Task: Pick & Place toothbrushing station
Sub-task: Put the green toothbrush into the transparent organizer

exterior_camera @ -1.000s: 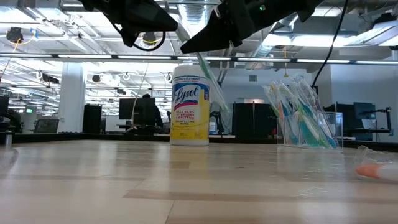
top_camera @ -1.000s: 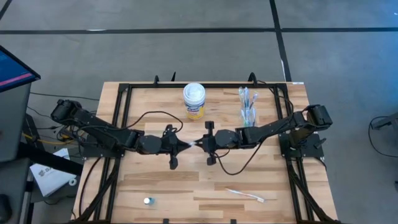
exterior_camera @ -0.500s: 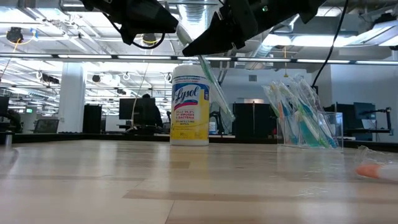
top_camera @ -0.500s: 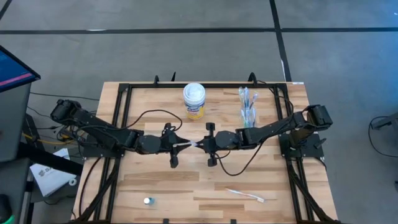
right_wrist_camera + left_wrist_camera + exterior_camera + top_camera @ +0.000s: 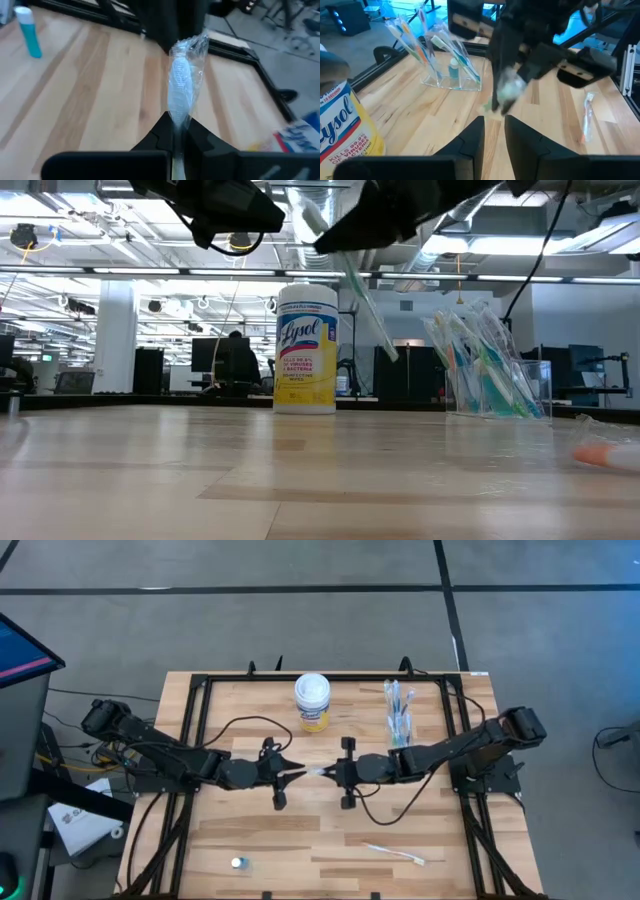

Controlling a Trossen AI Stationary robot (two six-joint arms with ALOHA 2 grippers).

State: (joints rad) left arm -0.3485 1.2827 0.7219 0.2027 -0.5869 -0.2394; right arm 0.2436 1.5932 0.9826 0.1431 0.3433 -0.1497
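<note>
From above, you have the two arms meeting nose to nose over the middle of the worktop (image 5: 250,840). The right hand (image 5: 335,772) is pinched shut on a wrapped toothbrush (image 5: 318,772), and the left hand (image 5: 292,773) sits just off its free end, apart from it. The clear holder (image 5: 399,712) with the other brushes stands at the back right, near the canister (image 5: 313,702); a loose toothbrush (image 5: 393,854) and a small blue tube (image 5: 237,863) lie along the front edge.

At worktop level, you see the wrapped brush hanging slantwise well clear of the wood, in front of the canister, with the holder to its right.

Through the left wrist camera, your left fingers (image 5: 470,145) stand part open with nothing between them; the wrapper floats beyond the tips.

Through the right wrist camera, the right fingers (image 5: 162,132) are clamped on the brush handle, the crinkled wrapper standing straight out ahead.

This reads as a hand-over, the right hand now carrying alone. Your next move is probably to take the brush to the holder, tip it upright, and lower it into a free slot without knocking the brushes already there.
</note>
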